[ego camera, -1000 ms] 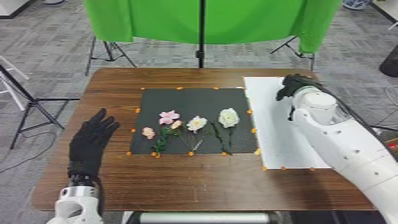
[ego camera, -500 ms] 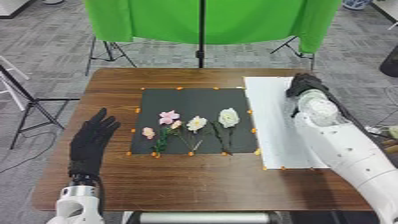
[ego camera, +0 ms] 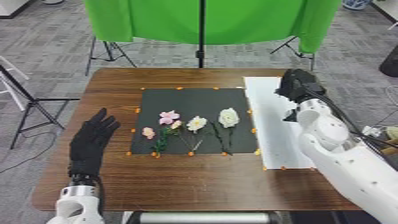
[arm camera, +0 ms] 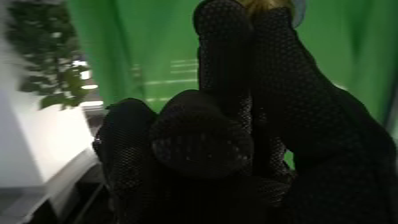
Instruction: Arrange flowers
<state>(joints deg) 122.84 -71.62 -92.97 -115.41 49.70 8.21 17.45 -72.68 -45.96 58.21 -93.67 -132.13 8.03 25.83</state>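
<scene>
Lying on the black mat (ego camera: 182, 99), five blossoms (ego camera: 228, 117) (two whitish, three pinkish) sat between the left hand (ego camera: 89, 140), spread, and the right hand (ego camera: 299, 85), nearly closed, by one white sheet (ego camera: 265, 100). One green cloth (ego camera: 151, 20) hung beyond the brown table (ego camera: 187, 187).

open near tabletop (ego camera: 195, 187), flowers (ego camera: 228, 118) obstructing mat (ego camera: 182, 100)

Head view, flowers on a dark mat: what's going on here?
Robot on a flower-arranging job. The flowers lie on the dark mat. Right robot hand is over the far end of the white sheet; it holds another flower. Left robot hand is open, left of the mat.
</scene>
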